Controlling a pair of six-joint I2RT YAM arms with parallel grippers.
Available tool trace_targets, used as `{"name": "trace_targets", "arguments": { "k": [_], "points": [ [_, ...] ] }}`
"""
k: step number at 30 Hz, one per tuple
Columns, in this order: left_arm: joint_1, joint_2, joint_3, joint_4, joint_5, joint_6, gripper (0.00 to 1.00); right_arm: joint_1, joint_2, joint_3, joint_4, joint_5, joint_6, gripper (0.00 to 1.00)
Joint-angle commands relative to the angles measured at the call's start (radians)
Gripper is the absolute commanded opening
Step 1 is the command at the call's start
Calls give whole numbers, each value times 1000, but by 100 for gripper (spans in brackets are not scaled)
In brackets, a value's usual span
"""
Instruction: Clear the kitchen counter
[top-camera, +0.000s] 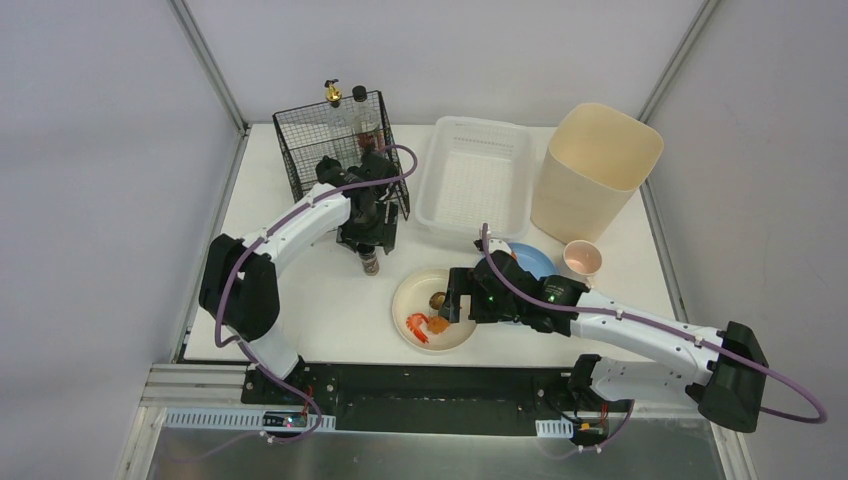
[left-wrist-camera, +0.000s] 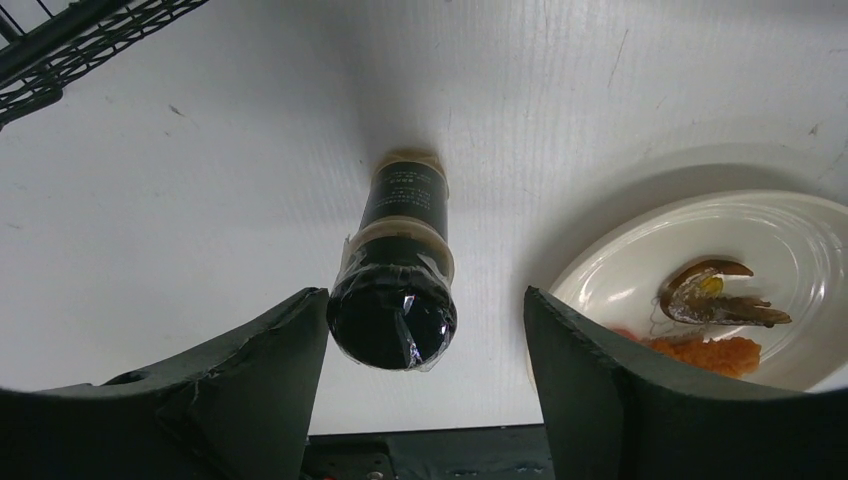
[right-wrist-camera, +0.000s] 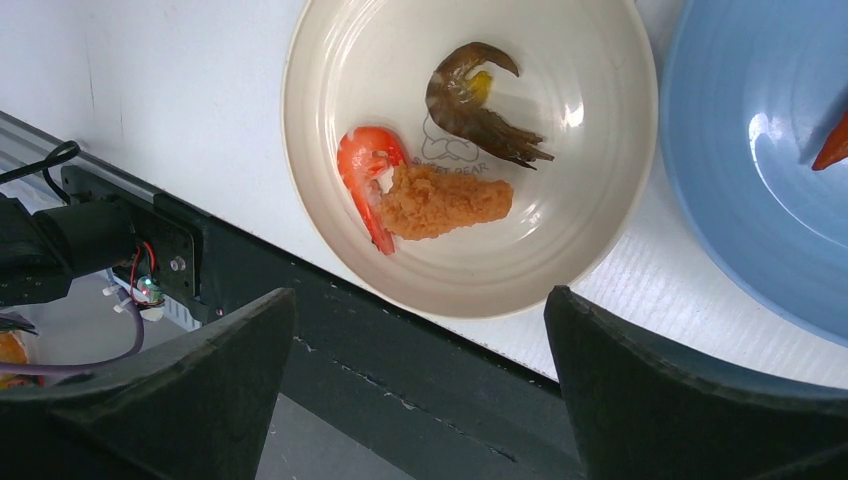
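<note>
The kitchen counter (top-camera: 310, 290) is a plain white tabletop. A small spice bottle (top-camera: 371, 263) with a dark cap stands on it in front of the wire basket. My left gripper (top-camera: 367, 243) is open directly above it. In the left wrist view the bottle (left-wrist-camera: 395, 300) stands between the spread fingers of the gripper (left-wrist-camera: 425, 335), close to the left finger. My right gripper (top-camera: 453, 303) is open above a cream plate (top-camera: 455, 335). In the right wrist view this plate (right-wrist-camera: 590, 210) holds an orange shrimp (right-wrist-camera: 362, 160), a fried piece (right-wrist-camera: 445, 205) and a dark shrimp (right-wrist-camera: 470, 100). That gripper (right-wrist-camera: 420, 335) is empty.
A black wire basket (top-camera: 300, 150) with two bottles stands at the back left. A white slotted basket (top-camera: 475, 180) is at the back middle and a beige bin (top-camera: 595, 170) at the back right. A blue plate (top-camera: 533, 260) and a pink cup (top-camera: 583, 259) lie behind my right arm.
</note>
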Motion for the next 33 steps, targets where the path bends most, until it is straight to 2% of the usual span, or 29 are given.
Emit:
{"name": "trace_targets", "arguments": {
  "k": [1,9,14,17,25,33],
  "points": [
    [17,1,-17,9,14,-3,69,5,-23,2,19,7,6,99],
    [30,-17,-44,12,19,-1,47,5,-19,2,26,3,11,99],
    [33,-40,-45,11,23,-1,26,6,-18,5,27,2,11,99],
    [32,-66,-24,2,28,7,17,5,-15,7,28,3,12,99],
    [32,-93,157,-105,-12,35,7,8,-11,9,32,0,12,99],
    [70,-45,380,-205,-68,66,0,6,-11,12,31,-2,11,99]
  ]
}}
